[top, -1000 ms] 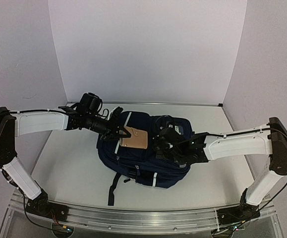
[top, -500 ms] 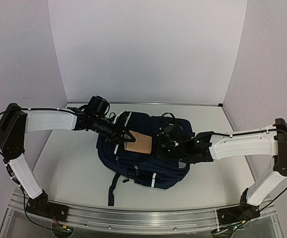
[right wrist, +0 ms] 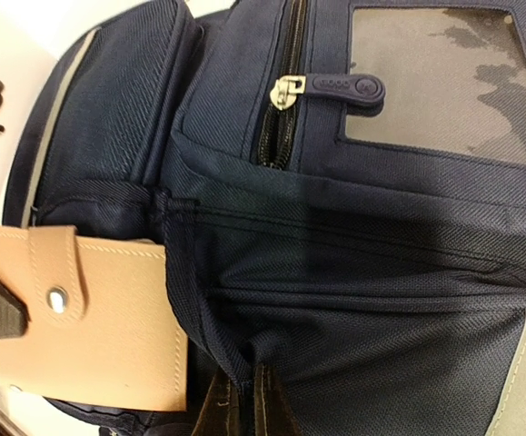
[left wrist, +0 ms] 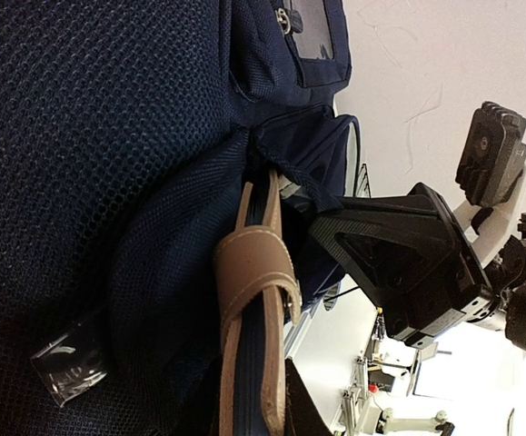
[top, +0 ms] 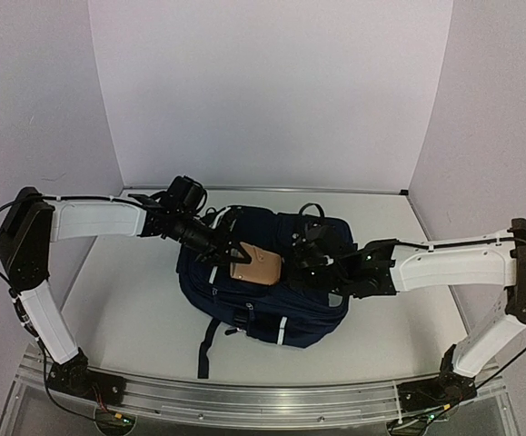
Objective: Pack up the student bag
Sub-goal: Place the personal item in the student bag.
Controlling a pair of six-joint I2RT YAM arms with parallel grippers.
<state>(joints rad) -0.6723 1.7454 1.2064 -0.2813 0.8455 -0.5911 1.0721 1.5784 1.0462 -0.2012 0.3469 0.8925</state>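
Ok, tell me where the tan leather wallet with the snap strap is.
Top view, just left of centre: the tan leather wallet is clamped in the left gripper atop the navy-blue fabric backpack, beside the right gripper.

The only lettering is a short raised word on the dark zipper pull [right wrist: 340, 88] of the student bag [right wrist: 408, 272], just left of its grey window patch. It is too small to read.

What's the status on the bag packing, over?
Left gripper shut on tan wallet. Right gripper shut, pinching student bag fabric. Wallet at bag opening, mostly outside. Nothing in the way.
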